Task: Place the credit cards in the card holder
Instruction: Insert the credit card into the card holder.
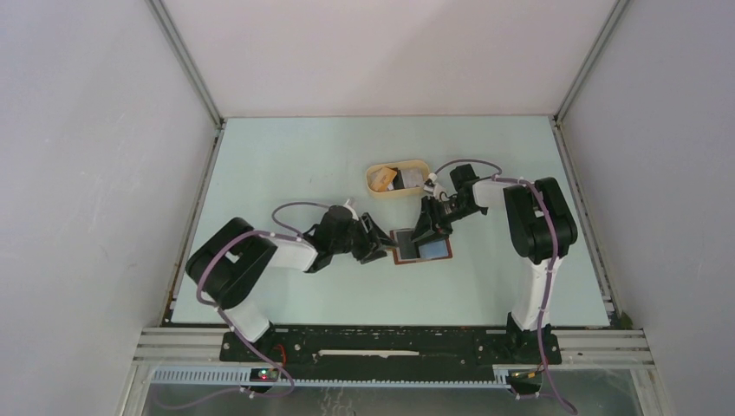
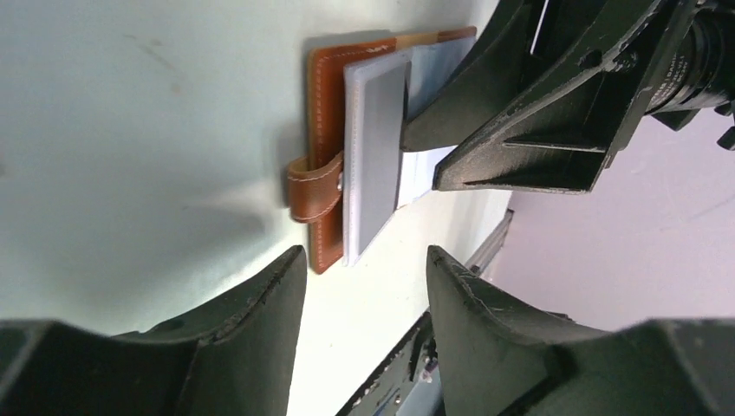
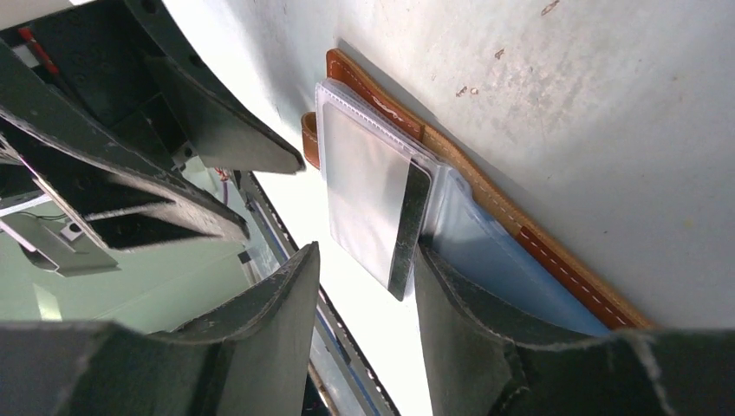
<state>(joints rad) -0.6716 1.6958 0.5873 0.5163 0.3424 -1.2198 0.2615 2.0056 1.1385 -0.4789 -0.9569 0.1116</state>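
Lies open flat mid-counter [image 1: 286, 165]: reddish-brown leather card holder [image 2: 325, 130], long axis 9-to-3, snap strap [image 2: 312, 195] toward 9 o'clock. On its 9 o'clock half: grey rectangular plastic credit card [image 2: 377, 147], long axis 12-to-6. Reaches in from 9 o'clock, elbow bent: left tool [image 2: 366, 260], wide, holding nothing. From 1 o'clock: right tool [image 3: 366, 251], half-spread astride the card's edge, one fingertip touching.

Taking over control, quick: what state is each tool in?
Left tool: open, holding nothing.
Right tool: open, straddling the end of the grey card, not clamped on it.
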